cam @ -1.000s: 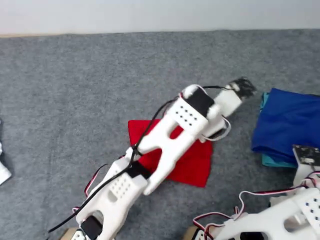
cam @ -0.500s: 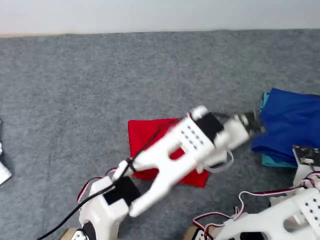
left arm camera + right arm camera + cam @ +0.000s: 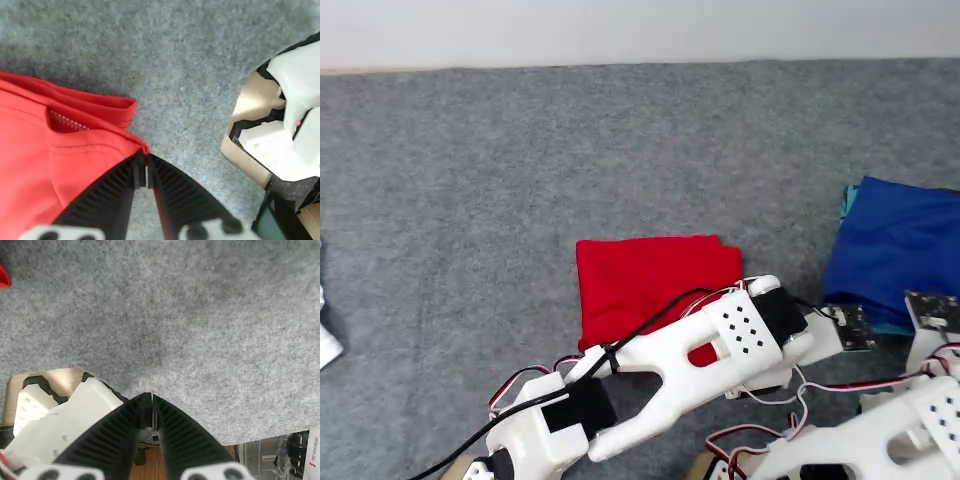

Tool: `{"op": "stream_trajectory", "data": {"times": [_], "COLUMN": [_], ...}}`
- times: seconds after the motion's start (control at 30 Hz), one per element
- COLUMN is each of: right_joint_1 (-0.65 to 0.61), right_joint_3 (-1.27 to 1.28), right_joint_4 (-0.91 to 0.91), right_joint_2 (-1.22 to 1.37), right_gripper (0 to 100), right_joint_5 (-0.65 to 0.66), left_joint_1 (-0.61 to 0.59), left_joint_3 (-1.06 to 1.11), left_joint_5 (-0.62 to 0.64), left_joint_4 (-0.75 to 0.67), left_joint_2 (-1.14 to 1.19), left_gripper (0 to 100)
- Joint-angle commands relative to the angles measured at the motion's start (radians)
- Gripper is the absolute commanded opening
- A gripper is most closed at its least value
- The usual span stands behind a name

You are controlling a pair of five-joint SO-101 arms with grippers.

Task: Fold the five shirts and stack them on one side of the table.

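A folded red shirt (image 3: 645,280) lies mid-table on the grey cloth. A folded blue shirt (image 3: 900,245) rests on a teal one (image 3: 865,322) at the right edge. The left arm (image 3: 720,350) stretches low across the near edge of the red shirt and hides its near right corner. In the left wrist view, my left gripper (image 3: 142,162) is shut, its tips right at a corner of the red shirt (image 3: 55,150); no fabric shows between them. My right gripper (image 3: 151,402) is shut over bare cloth near an arm's base; the right arm (image 3: 880,440) sits at the near right.
Something white (image 3: 325,345) pokes in at the left edge. The grey cloth (image 3: 520,160) runs bare across the far and left parts of the table. An arm's wooden base block (image 3: 250,155) and white housing stand close beside the left gripper.
The left arm has swung from stretched out over the red shirt, past the blue stack, back down to the shirt's near right corner. More of the red shirt shows. The right arm has kept still.
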Motion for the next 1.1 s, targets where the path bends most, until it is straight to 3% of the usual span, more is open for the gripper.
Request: {"op": "stream_trajectory", "data": {"times": [0.0, 0.23, 0.43, 0.7, 0.83, 1.07], "right_joint_1": [-0.008, -0.008, -0.008, -0.062, -0.197, -0.657], "right_joint_3": [-0.005, -0.005, -0.008, -0.012, -0.057, -0.172], "right_joint_4": [-0.008, -0.008, -0.004, 0.008, 0.044, 0.054], "right_joint_2": [-0.018, -0.018, -0.018, -0.018, -0.018, -0.007], "right_gripper": [0.9, 0.9, 0.9, 0.9, 0.9, 0.9], "right_joint_5": [-0.009, -0.009, -0.009, -0.014, -0.135, -0.397], "left_joint_1": [0.003, -0.049, -0.127, -0.354, -0.496, -0.723], "left_joint_3": [-0.038, -0.062, -0.125, -0.188, -0.185, -0.076], "left_joint_5": [0.012, 0.008, 0.006, 0.008, 0.012, 0.012], "left_joint_4": [0.02, 0.02, 0.023, 0.023, 0.023, 0.021], "left_joint_2": [-0.012, -0.012, -0.023, -0.203, -0.264, -0.339], "left_gripper": [3, 13, 14, 10, 0, 0]}}
